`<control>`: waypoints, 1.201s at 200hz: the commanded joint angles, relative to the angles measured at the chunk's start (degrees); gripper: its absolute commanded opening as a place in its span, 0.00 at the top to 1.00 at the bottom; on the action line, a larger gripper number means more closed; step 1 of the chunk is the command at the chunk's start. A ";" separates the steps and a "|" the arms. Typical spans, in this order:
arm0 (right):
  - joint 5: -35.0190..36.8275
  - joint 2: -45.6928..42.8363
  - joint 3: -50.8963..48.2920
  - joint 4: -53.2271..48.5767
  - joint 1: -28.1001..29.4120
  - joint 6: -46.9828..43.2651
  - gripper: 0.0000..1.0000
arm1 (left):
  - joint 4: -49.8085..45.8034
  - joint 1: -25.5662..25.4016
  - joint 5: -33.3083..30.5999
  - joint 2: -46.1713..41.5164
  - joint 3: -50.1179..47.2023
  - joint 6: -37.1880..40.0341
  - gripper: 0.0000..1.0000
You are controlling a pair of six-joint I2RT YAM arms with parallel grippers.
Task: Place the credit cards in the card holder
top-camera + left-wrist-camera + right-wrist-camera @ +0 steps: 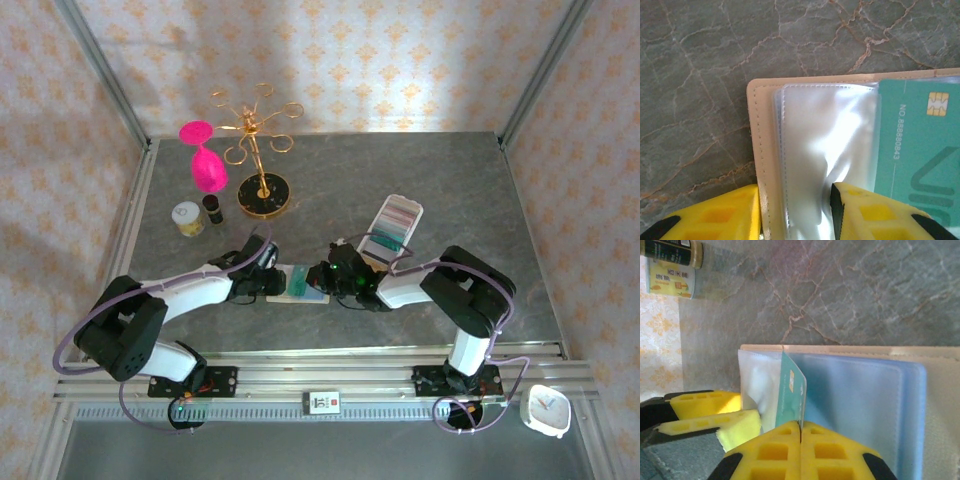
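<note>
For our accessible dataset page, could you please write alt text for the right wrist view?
The right tool, its yellow fingers closed, holds a teal card, seen almost edge-on, at a clear sleeve of the open card holder. The holder lies on a grey marble table, with a yellow-labelled tin at the top left.

Both arms stretch inward, low over the tabletop's near half, wrists almost meeting. The left gripper [796, 199] has its fingers partly apart. The right gripper [801, 429] pinches a teal credit card [790, 395], jaws closed.
</note>
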 commanded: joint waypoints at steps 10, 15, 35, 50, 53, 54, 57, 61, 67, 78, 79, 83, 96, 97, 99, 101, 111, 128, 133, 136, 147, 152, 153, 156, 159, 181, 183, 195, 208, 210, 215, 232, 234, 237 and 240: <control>-1.99 0.01 -1.14 -3.00 0.96 -1.11 1.00 | 0.45 1.04 3.84 0.39 -3.31 -3.10 0.59; -2.14 0.08 -1.02 -3.34 0.96 -1.28 1.00 | 0.91 1.27 4.23 0.21 -3.62 -3.51 0.59; -2.91 0.74 -0.59 -3.22 0.91 -1.58 1.00 | 2.95 2.11 5.94 -0.35 -4.55 -4.88 0.57; -3.83 1.69 0.44 -3.44 0.90 -2.05 1.00 | 4.18 2.51 6.87 -0.52 -5.05 -5.78 0.54; -4.04 1.89 0.65 -3.41 0.95 -2.18 1.00 | 4.28 2.61 6.93 -0.52 -5.14 -6.00 0.54; -4.14 1.96 0.71 -3.41 0.95 -2.20 1.00 | 4.35 2.64 6.93 -0.54 -5.21 -6.04 0.54; -4.34 2.10 0.94 -3.36 0.96 -2.33 1.00 | 4.51 2.71 7.03 -0.44 -5.31 -6.20 0.54; -4.60 2.40 1.17 -3.39 0.93 -2.45 1.00 | 4.79 2.82 7.08 -0.49 -5.41 -6.32 0.53; -4.78 2.60 1.44 -3.37 0.91 -2.63 1.00 | 5.02 2.96 7.05 -0.53 -5.67 -6.65 0.53; -4.78 2.75 1.57 -3.11 0.96 -2.74 1.00 | 5.56 3.19 6.87 -0.71 -6.13 -6.74 0.53; -4.78 2.75 1.56 -3.04 0.96 -2.74 1.00 | 5.60 3.24 6.90 -0.76 -6.19 -6.76 0.54; -4.78 2.80 1.57 -2.86 0.96 -2.66 1.00 | 5.87 3.33 6.97 -0.80 -6.43 -6.77 0.54; -4.87 3.00 1.47 -2.03 0.91 -2.56 1.00 | 6.53 3.62 6.74 -1.15 -7.19 -7.89 0.54; -4.87 3.00 1.47 -1.84 0.93 -2.56 1.00 | 6.61 3.62 6.75 -1.16 -7.20 -8.13 0.54; -4.91 3.07 1.40 -1.48 0.95 -2.52 1.00 | 6.72 3.70 6.73 -1.23 -7.32 -8.38 0.55; -4.99 3.11 1.36 -1.14 0.95 -2.49 1.00 | 6.81 3.71 6.68 -1.25 -7.41 -8.37 0.55; -5.16 3.20 0.86 0.96 0.96 -1.60 1.00 | 6.99 3.88 6.67 -1.16 -7.80 -8.62 0.57; -5.91 3.77 0.72 4.17 0.96 -0.60 1.00 | 7.28 3.95 7.14 -0.91 -8.25 -8.71 0.59; -6.38 4.01 0.84 4.99 0.96 -0.40 1.00 | 7.48 3.93 7.38 -0.90 -8.42 -8.80 0.59; -6.52 4.21 0.92 5.32 0.96 -0.31 1.00 | 7.56 3.90 7.45 -0.89 -8.56 -8.81 0.59; -6.93 4.75 1.73 5.57 0.96 -0.27 1.00 | 7.90 3.93 8.04 -0.86 -9.04 -9.07 0.59; -7.10 4.99 2.08 5.52 0.96 -0.35 1.00 | 7.96 3.96 8.15 -0.86 -9.21 -9.11 0.60; -7.17 5.01 2.17 5.49 0.96 -0.36 1.00 | 7.99 3.97 8.15 -0.88 -9.22 -9.14 0.60; -7.22 5.11 2.40 5.54 0.96 -0.33 1.00 | 8.01 3.96 8.19 -0.96 -9.28 -9.15 0.60; -7.28 5.26 2.56 5.48 0.96 -0.36 1.00 | 8.01 3.96 8.29 -1.03 -9.36 -9.09 0.60; -7.66 6.13 4.23 4.26 0.96 -0.92 1.00 | 8.19 3.95 8.38 -1.54 -9.80 -9.26 0.60; -7.72 6.23 4.38 4.05 0.96 -0.97 1.00 | 8.21 3.98 8.41 -1.57 -9.84 -9.32 0.60; -7.77 6.68 5.51 2.75 0.95 -1.49 1.00 | 8.66 3.95 8.85 -1.60 -9.98 -9.42 0.60; -7.94 7.10 6.59 1.80 0.96 -1.66 1.00 | 9.16 3.93 9.61 -1.35 -10.11 -9.69 0.60; -7.94 7.20 6.77 1.50 0.96 -1.68 1.00 | 9.27 3.90 9.73 -1.32 -10.18 -9.75 0.60; -8.00 7.13 7.34 0.66 0.95 -1.83 0.99 | 9.41 3.95 9.91 -1.16 -10.26 -9.85 0.60; -6.83 6.28 8.74 -4.41 0.93 -3.39 0.92 | 9.72 3.98 10.10 -1.11 -10.38 -10.16 0.60; -6.37 6.07 8.87 -5.15 0.95 -3.54 0.92 | 9.74 3.98 10.12 -1.08 -10.42 -10.14 0.60; -5.71 5.66 8.87 -6.34 0.93 -3.91 0.91 | 9.77 3.97 10.13 -1.22 -10.46 -10.22 0.60; -4.97 5.27 8.85 -7.52 0.95 -4.16 0.91 | 9.76 3.98 10.05 -1.29 -10.51 -10.22 0.60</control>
